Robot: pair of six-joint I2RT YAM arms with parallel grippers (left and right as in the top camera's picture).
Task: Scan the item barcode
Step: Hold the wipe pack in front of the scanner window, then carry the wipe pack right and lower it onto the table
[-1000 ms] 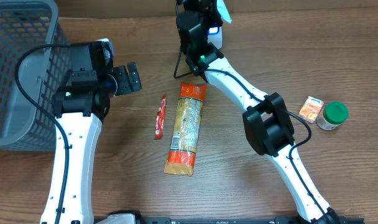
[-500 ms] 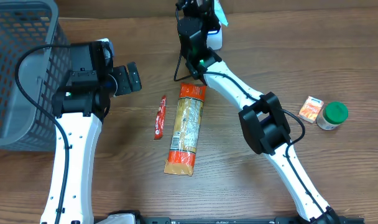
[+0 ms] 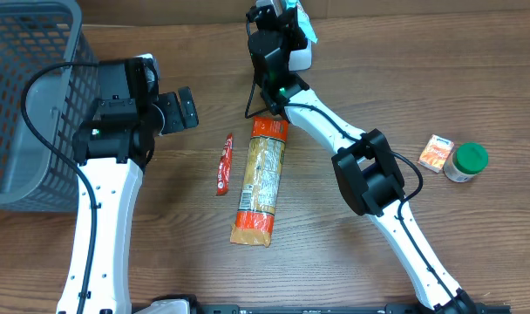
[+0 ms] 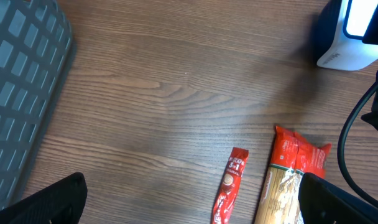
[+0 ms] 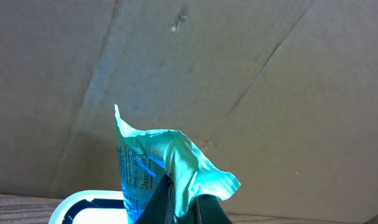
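Observation:
My right gripper (image 3: 284, 19) is shut on a teal-green packet (image 3: 307, 21), the item, at the table's back edge. The packet hangs just above the white scanner (image 3: 300, 54). In the right wrist view the crumpled packet (image 5: 155, 158) stands up from between my dark fingers (image 5: 176, 208), lit blue on its printed side, with the scanner's white rim (image 5: 83, 204) below it. No barcode can be made out. My left gripper (image 3: 180, 111) is open and holds nothing. Its fingertips (image 4: 52, 199) stand wide apart over the bare wood.
A red sachet (image 3: 223, 163) and a long pasta packet (image 3: 261, 179) lie mid-table. A grey basket (image 3: 25, 87) fills the left. An orange packet (image 3: 436, 153) and a green-lidded jar (image 3: 466, 161) sit at the right. A black cable (image 4: 350, 134) runs by the scanner.
The right arm has shifted slightly left at the back, carrying the teal packet with it over the scanner. The left arm has not moved.

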